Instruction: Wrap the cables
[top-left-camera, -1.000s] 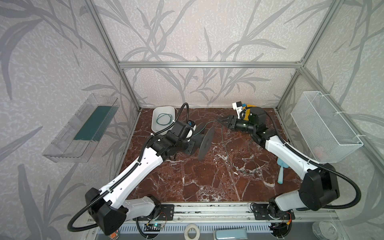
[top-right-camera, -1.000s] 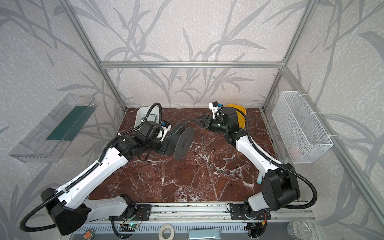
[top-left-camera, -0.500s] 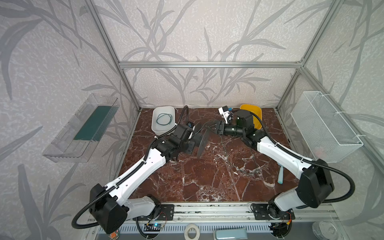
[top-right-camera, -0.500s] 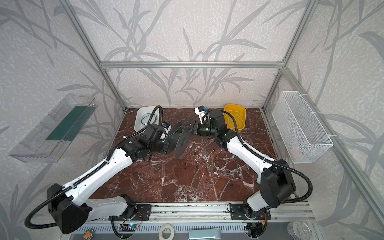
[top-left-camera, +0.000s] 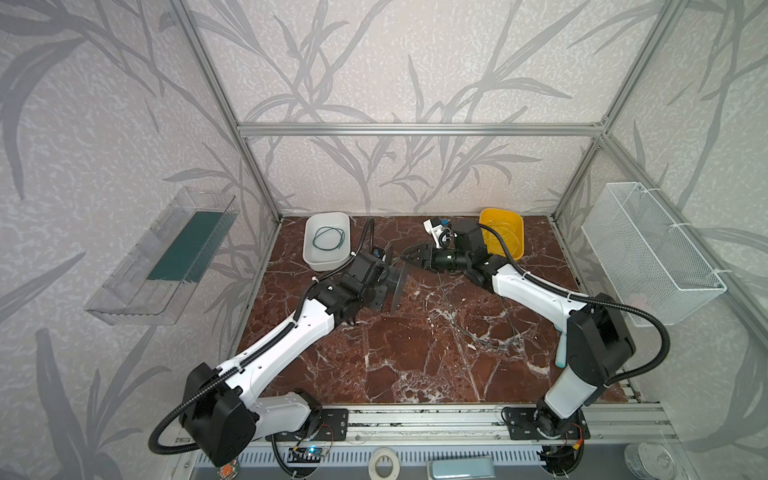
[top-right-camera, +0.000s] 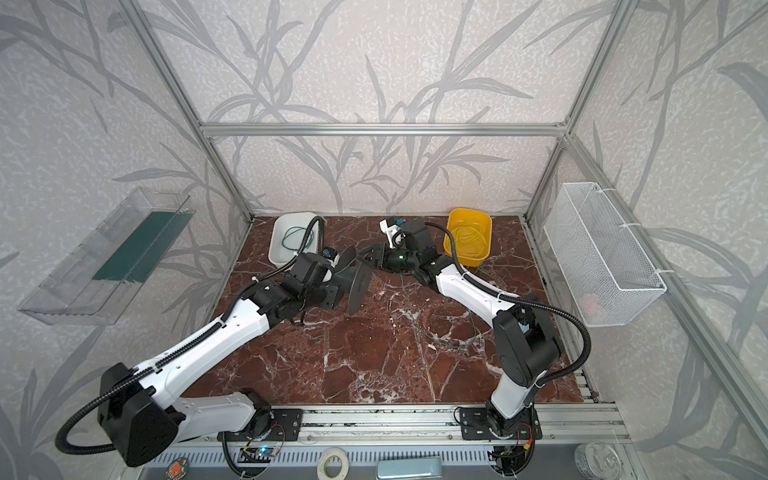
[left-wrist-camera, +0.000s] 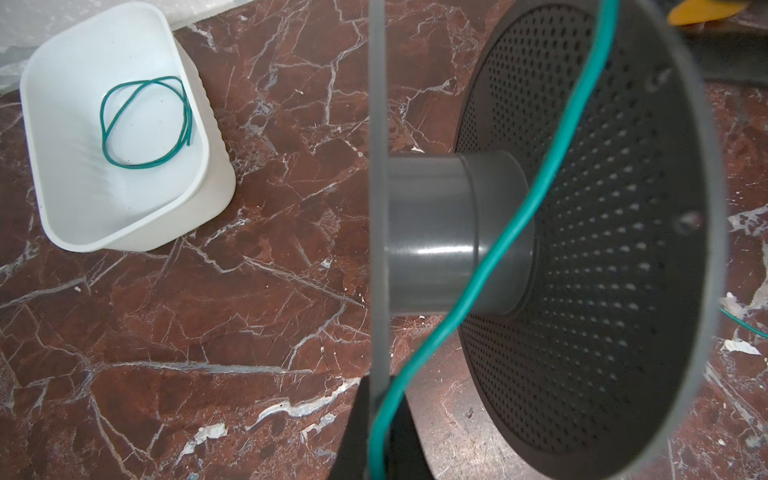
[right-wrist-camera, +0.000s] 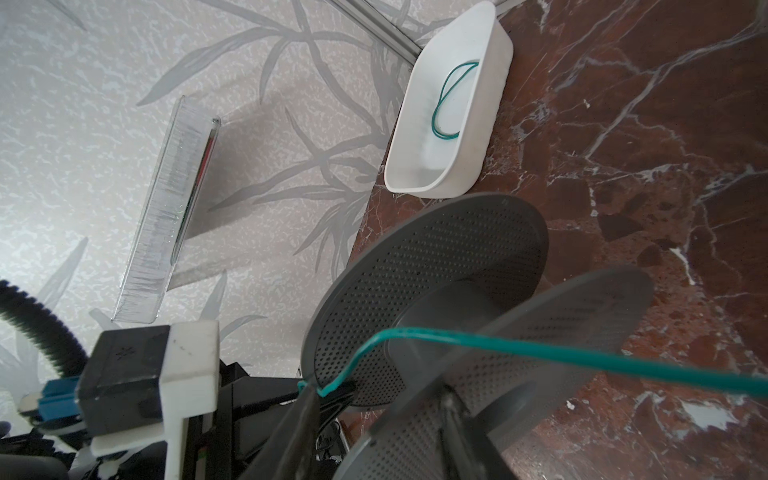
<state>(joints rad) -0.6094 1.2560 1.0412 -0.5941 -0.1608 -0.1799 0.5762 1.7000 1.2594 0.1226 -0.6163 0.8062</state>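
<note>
A grey spool (top-left-camera: 399, 282) (top-right-camera: 359, 286) hangs tilted above the marble table, and my left gripper (top-left-camera: 383, 272) (left-wrist-camera: 380, 399) is shut on the edge of one of its perforated discs. A thin green cable (left-wrist-camera: 505, 241) (right-wrist-camera: 540, 353) crosses the hub and is pinned at those fingers. Its slack trails over the table (top-left-camera: 490, 341). My right gripper (top-left-camera: 409, 255) (right-wrist-camera: 378, 397) sits at the spool's rim, open, with the near disc between its fingers. Another green cable (top-left-camera: 328, 239) (left-wrist-camera: 143, 120) lies coiled in a white tub (top-left-camera: 326, 216).
A yellow tub (top-left-camera: 515, 245) holding pale wires stands at the back right, behind my right wrist. A wire basket (top-left-camera: 648, 257) hangs on the right wall and a clear shelf (top-left-camera: 162, 257) on the left wall. A light-blue tool (top-left-camera: 562, 353) lies by the right arm.
My right gripper has swung left from the yellow tub to the spool's rim and its jaws have narrowed slightly. The left arm has lowered the spool a little.
</note>
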